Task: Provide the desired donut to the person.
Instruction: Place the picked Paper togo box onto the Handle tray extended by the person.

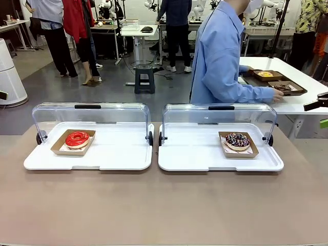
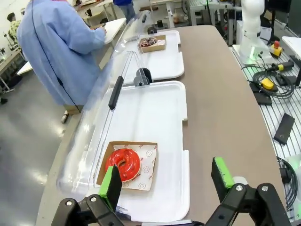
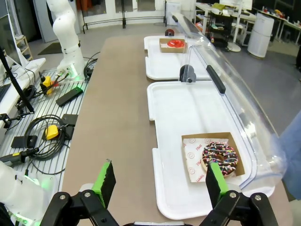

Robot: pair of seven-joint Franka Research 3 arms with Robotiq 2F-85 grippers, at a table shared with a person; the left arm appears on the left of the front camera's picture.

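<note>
A red-glazed donut (image 1: pixel 77 139) (image 2: pixel 124 163) (image 3: pixel 176 43) lies in a brown card tray on the left white tray (image 1: pixel 118 154). A chocolate donut with coloured sprinkles (image 1: pixel 237 140) (image 3: pixel 220 157) (image 2: pixel 149 42) lies in its card tray on the right white tray (image 1: pixel 195 154). Both clear lids stand raised at the far side. The person (image 1: pixel 220 56) in a light blue shirt stands behind the right tray, turned away, hand on a side table. My left gripper (image 2: pixel 167 181) hangs open above the table's left end, and my right gripper (image 3: pixel 160 181) is open above its right end.
A white side table (image 1: pixel 302 97) at the far right holds brown trays with more donuts (image 1: pixel 265 75). Cables and small devices (image 3: pixel 42 136) lie on the bench beside the table. The brown tabletop (image 1: pixel 164 205) in front of both trays is bare. Other people stand far behind.
</note>
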